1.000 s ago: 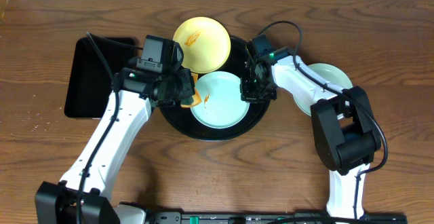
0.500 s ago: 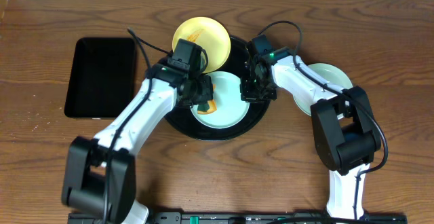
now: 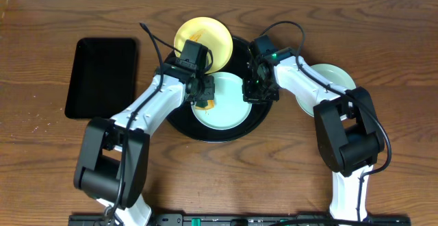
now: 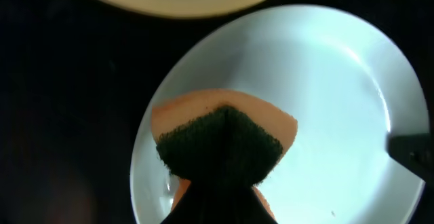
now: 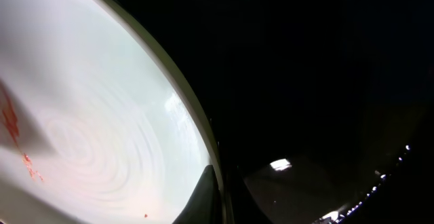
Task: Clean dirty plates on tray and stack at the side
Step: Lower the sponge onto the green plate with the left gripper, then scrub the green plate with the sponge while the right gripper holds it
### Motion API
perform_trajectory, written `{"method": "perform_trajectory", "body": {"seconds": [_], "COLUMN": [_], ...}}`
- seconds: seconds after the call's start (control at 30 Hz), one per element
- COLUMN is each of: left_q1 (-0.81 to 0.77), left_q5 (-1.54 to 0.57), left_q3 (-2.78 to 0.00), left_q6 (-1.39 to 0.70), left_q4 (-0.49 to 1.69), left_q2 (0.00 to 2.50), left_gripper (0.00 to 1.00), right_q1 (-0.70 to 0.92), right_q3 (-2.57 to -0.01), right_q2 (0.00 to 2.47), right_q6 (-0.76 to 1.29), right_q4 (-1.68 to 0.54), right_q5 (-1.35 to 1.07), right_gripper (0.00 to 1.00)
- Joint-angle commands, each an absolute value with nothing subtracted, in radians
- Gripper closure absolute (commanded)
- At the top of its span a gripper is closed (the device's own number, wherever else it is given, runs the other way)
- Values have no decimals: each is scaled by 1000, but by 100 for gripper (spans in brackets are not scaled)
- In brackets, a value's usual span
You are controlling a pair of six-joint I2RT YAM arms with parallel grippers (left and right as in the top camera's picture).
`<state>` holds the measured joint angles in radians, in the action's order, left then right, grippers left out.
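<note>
Firstly, left side of worktop: rectangular black tray (image 3: 101,75), bare, not part of this step.

Item, left gripper (image 3: 204,97): clenched on a scouring sponge (image 4: 220,139), orange body with dark green pad facing the camera, pressed onto the left half of the mint plate (image 3: 229,109).

Item, round black tray (image 3: 219,135), centre of worktop: carries the mint plate; a yellow plate (image 3: 212,38) with an orange smear overlaps its far rim.

Item, right gripper (image 3: 256,92): clamped on the mint plate's right rim, one finger showing on the inner lip. Orange-red smears (image 5: 10,119) lie on the plate floor, well in from that rim.

Item, second mint plate (image 3: 335,75), right side of worktop: partly hidden by the right arm, outside the tray.

Step judged in hand: wiping the mint plate. Handling note: sweep the sponge flat from left toward the smears, with light downward pressure so the light plastic does not skate on the glossy tray. The right pinch should hold firm against the sideways drag. Stop short of the right finger, then work the rim.
</note>
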<state>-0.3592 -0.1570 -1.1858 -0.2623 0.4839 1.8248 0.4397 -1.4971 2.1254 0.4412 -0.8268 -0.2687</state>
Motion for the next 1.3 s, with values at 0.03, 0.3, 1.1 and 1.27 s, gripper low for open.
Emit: {"method": "perform_trajectory", "body": {"seconds": [0.03,0.3,1.1,1.27], "left_q1": [-384,-440,-427,-431], "left_q5": [-138,-140,159,130], "left_q3": [-1182,-1182,-1184,-1184], "left_q6": [-187,-204,-301,-392], "left_q4": [468,480,310,477], "left_q2": [1884,1964,1973,1973], "left_gripper": [93,93,93,93], "right_q1": [464,463,464,464], "right_q3": [-1489,-1489,-1489,-1489], "right_q2": [2150,2150,2150,2150], "right_q6": [447,447,443,443], "right_q4": [-830,-830,-831,-830], "right_q5": [-263,-263,-263,-263], "right_gripper": [99,99,99,99]}}
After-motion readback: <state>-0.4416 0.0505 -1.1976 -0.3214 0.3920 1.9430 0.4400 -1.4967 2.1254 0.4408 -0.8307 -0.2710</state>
